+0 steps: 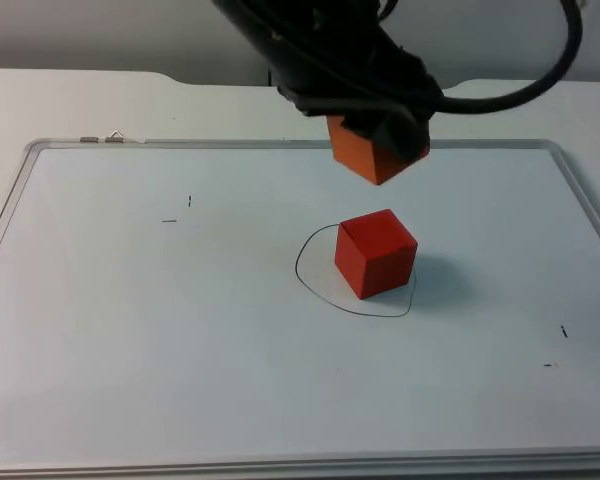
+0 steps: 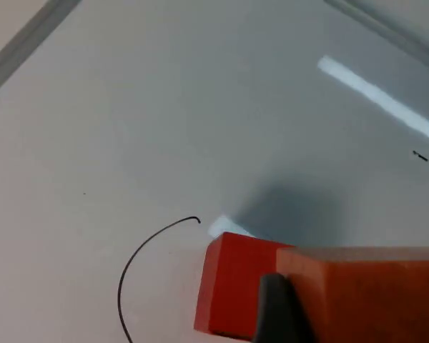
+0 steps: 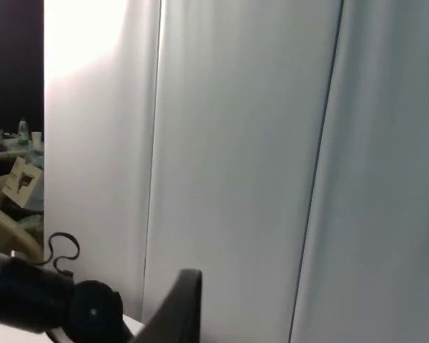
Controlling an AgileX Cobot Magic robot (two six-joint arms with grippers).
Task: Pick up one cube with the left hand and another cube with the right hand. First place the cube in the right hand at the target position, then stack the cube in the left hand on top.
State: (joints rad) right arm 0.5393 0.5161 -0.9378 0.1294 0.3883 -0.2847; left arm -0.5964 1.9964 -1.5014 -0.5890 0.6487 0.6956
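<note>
A red cube (image 1: 375, 253) (image 2: 232, 293) stands on the white board inside a hand-drawn black outline (image 1: 315, 285) (image 2: 139, 264). My left gripper (image 1: 377, 135) hangs above and slightly behind it, shut on an orange cube (image 1: 370, 155) (image 2: 372, 293). The orange cube is in the air, clear of the red cube's top face, with a gap between them. My right gripper (image 3: 180, 311) is raised away from the table and faces the grey partition wall, where the arm waits.
The white board's metal frame (image 1: 280, 143) runs along the back and both sides. Small pen marks (image 1: 180, 210) lie left of the outline, and more pen marks (image 1: 560, 335) lie at the right. A clip (image 1: 110, 137) sits on the frame's back left.
</note>
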